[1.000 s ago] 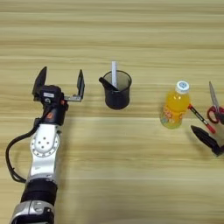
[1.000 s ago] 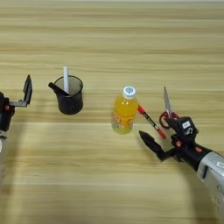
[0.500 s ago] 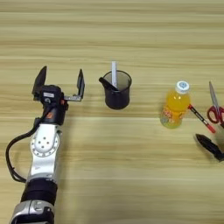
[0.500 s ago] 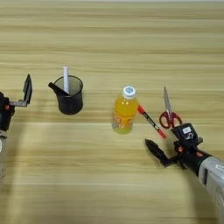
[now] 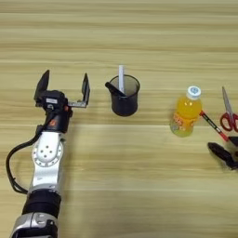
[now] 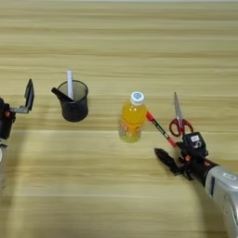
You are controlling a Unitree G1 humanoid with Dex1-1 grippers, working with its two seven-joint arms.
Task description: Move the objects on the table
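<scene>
Since a second ago my right gripper (image 6: 179, 155) has moved down to the worktop, still near the scissors (image 6: 178, 119); its jaws look spread, holding nothing. Landmark: the orange juice bottle (image 6: 131, 117) standing on the worktop (image 6: 119, 42). Just right of it lies the red-capped pen (image 6: 161, 129), slanting down toward the right jaws, its lower end close beside them. Left of the bottle, a black cup (image 5: 124, 95) holds the black marker (image 5: 114, 89) and a white stick (image 5: 121, 79). Further left, my left gripper (image 5: 63, 87) is parked, jaws wide open.
</scene>
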